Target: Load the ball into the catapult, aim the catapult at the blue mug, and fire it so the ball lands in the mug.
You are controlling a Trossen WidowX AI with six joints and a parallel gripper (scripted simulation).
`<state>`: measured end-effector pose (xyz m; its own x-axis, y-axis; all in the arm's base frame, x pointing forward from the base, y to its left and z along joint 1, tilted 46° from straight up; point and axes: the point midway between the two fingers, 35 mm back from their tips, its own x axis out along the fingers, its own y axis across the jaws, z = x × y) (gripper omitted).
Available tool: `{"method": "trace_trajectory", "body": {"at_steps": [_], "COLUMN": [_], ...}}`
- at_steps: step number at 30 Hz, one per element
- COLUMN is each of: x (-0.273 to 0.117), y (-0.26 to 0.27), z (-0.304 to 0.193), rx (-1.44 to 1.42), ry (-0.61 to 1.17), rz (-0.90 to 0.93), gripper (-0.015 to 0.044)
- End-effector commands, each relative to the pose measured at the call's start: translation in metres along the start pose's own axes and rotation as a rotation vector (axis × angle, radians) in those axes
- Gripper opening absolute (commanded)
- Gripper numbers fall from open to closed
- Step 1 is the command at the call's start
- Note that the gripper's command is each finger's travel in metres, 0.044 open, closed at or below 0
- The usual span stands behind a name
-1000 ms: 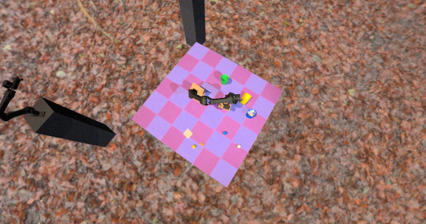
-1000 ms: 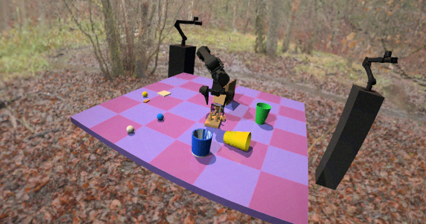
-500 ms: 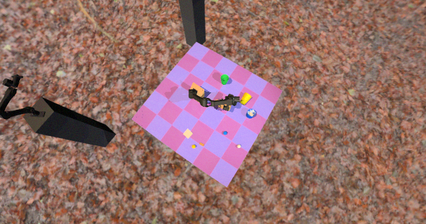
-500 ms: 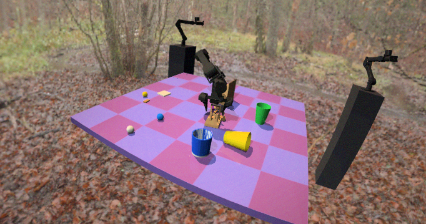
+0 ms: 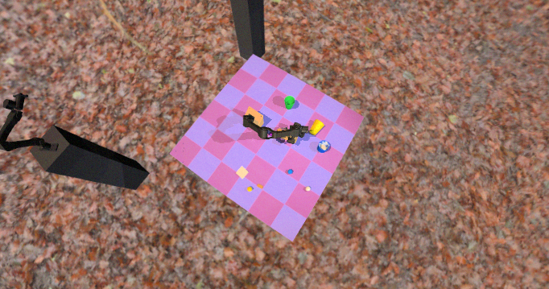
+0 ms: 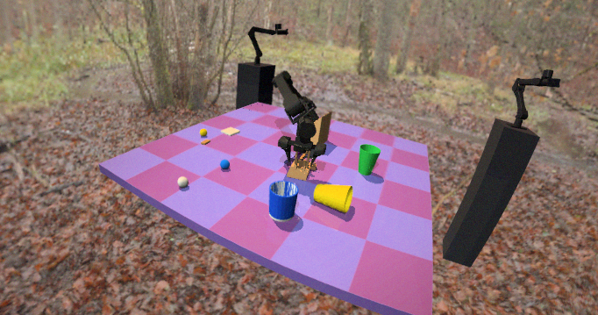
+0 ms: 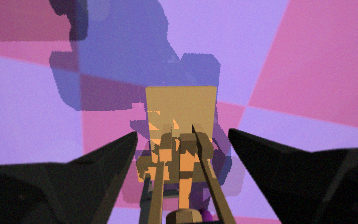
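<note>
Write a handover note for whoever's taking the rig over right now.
Gripper: open, holding nothing, fingers either side of the catapult.
Blue mug: upright, near the tipped yellow cup.
Ball: several small balls are about; which one is meant, and whether any is loaded, I can't tell.
Done: no ball seen in the mug; aim unconfirmed.
Left: check load and aim, then probably fire.
</note>
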<state>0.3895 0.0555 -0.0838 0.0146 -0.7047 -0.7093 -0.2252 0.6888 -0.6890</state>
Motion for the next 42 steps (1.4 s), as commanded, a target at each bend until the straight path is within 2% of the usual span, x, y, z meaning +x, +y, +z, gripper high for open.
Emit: {"method": "trace_trajectory", "body": {"at_steps": [1,10,22,27,29,31,33,42], "x": [0.007,0.019,0.016,0.016,0.005,-0.022,-0.034,-0.027], "y": [0.000,-0.001,-0.001,-0.001,0.000,0.000,0.000,0.000], "z": [-0.001,-0.001,-0.001,-0.001,0.000,0.000,-0.001,0.001], "rx": [-0.007,-0.006,0.000,0.000,0.000,0.000,-0.001,-0.005], "ry": [-0.001,-0.001,0.001,0.001,0.001,0.002,0.002,0.000], "rz": [-0.007,-0.008,-0.001,-0.001,-0.001,0.000,-0.001,-0.004], "gripper": [0.0440,0.0440,0.0125,0.0092,0.0039,0.0000,0.0000,0.0000]}}
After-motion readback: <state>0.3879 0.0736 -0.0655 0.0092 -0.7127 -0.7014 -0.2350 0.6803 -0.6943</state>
